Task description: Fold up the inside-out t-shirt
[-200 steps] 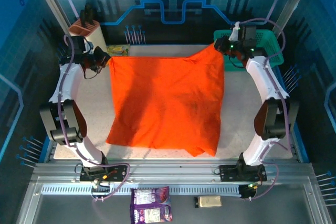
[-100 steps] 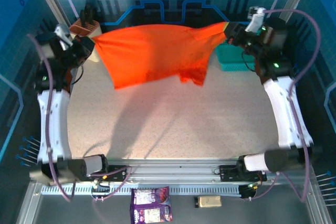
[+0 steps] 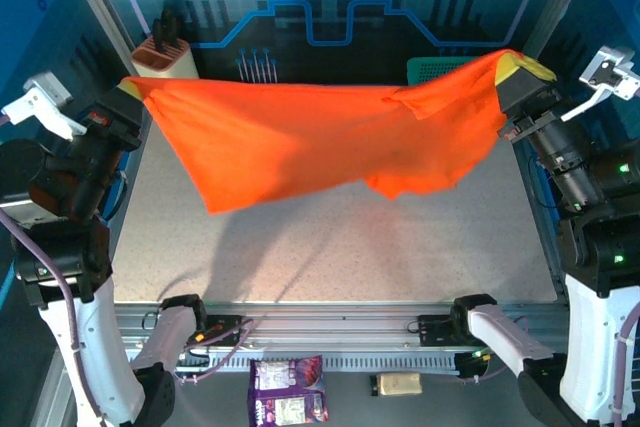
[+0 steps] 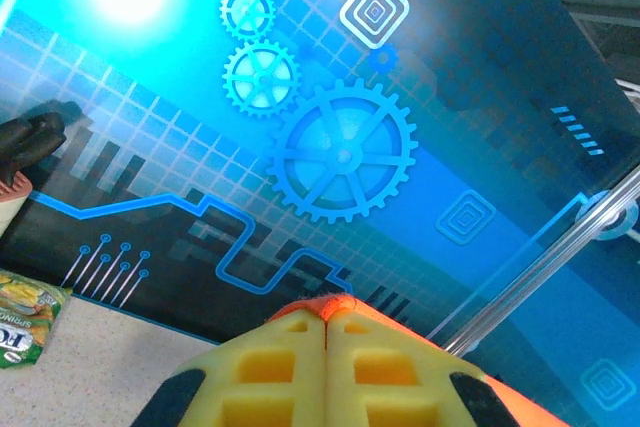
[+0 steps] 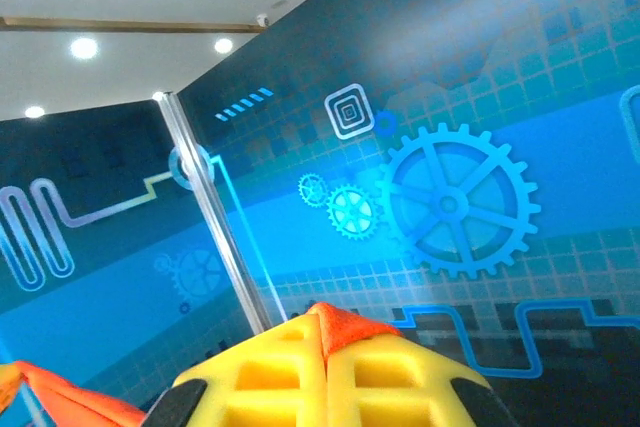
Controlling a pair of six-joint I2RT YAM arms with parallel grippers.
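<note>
The inside-out t-shirt [image 3: 310, 137], bright orange and wrinkled, hangs stretched in the air above the table between both arms. My left gripper [image 3: 130, 89] is shut on its left corner, high at the left side. My right gripper [image 3: 520, 69] is shut on its right corner, high at the right side. In the left wrist view a fold of the orange t-shirt [image 4: 330, 302] pokes out between the closed yellow pads of the left gripper [image 4: 328, 319]. The right wrist view has the t-shirt [image 5: 350, 322] pinched the same way in the right gripper [image 5: 322, 325]. The shirt's lower edge sags towards the middle.
The speckled table [image 3: 330, 247] lies below with the shirt's shadow on it. A teal mesh basket [image 3: 440, 69] sits at the back right, partly behind the cloth. A knife block [image 3: 165, 52] stands back left. A snack packet [image 4: 22, 319] lies on the table. Packets [image 3: 288, 390] rest on the near ledge.
Both arms have risen and spread apart, lifting the t-shirt off the table and stretching it wide in the air. Both grippers stayed shut on its corners.
</note>
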